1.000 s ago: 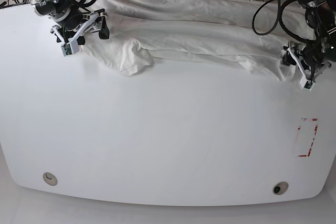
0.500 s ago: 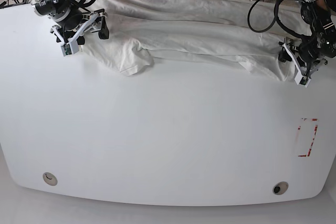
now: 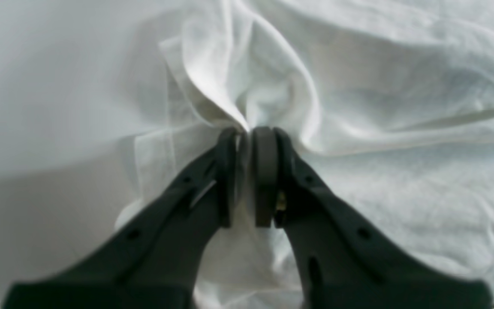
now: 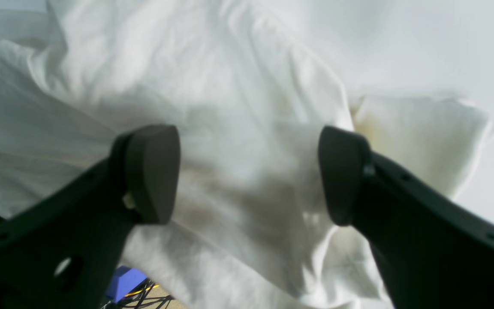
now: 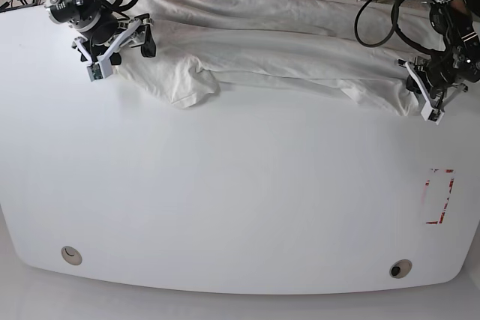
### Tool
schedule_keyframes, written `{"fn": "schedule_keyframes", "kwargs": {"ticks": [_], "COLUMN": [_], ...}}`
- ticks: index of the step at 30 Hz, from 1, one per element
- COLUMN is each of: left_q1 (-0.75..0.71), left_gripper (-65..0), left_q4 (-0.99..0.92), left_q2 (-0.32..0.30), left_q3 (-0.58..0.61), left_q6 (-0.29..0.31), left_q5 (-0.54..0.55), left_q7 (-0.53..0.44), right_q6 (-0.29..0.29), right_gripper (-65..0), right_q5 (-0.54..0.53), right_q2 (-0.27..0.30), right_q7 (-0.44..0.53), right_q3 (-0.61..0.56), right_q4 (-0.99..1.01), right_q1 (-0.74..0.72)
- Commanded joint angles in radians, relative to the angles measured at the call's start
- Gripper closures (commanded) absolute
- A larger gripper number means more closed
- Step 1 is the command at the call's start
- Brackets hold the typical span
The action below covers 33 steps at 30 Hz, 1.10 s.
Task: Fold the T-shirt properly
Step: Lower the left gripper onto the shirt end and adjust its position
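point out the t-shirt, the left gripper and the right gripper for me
T-shirt (image 5: 285, 50): base view, on the middle of the rumpled white cloth.
left gripper (image 3: 245, 137): left wrist view, between the jaws pinched on a cloth fold.
right gripper (image 4: 247, 171): right wrist view, in the gap between the open jaws.

The T-shirt (image 5: 285, 43) is wrinkled matt white cloth on a smooth, faintly glossy table (image 5: 240, 200).

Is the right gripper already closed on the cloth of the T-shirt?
No, the right gripper stands wide open, its pads apart above the T-shirt.
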State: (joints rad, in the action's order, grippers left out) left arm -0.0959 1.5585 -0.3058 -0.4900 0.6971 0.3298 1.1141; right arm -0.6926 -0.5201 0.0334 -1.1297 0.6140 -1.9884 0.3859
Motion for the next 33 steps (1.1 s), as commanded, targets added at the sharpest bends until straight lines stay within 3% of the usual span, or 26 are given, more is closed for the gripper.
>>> {"fn": "schedule_keyframes", "kwargs": {"ticks": [1, 13, 33], "left_q1": [0.003, -0.011, -0.094], "left_gripper": [-5.4, -5.4, -6.3], "left_q4": [0.020, 0.136, 0.264], "left_q2": [-0.019, -0.016, -0.016], "left_q3": [-0.009, -0.094, -0.106], "left_q6": [0.001, 0.001, 0.001], "left_q5": [0.002, 0.007, 0.004], "left_q7": [-0.007, 0.099, 0.105], "right_q6": [-0.006, -0.006, -0.006], "right_gripper": [-48.0, -48.0, -48.0], "right_q5": [-0.012, -0.010, -0.019], "right_q2": [0.010, 0.010, 0.009], "right_q7": [0.018, 0.018, 0.018], "right_q3": [0.004, 0.004, 0.002], "right_q4": [-0.015, -0.013, -0.019], "right_q1": [-0.002, -0.002, 0.000]}}
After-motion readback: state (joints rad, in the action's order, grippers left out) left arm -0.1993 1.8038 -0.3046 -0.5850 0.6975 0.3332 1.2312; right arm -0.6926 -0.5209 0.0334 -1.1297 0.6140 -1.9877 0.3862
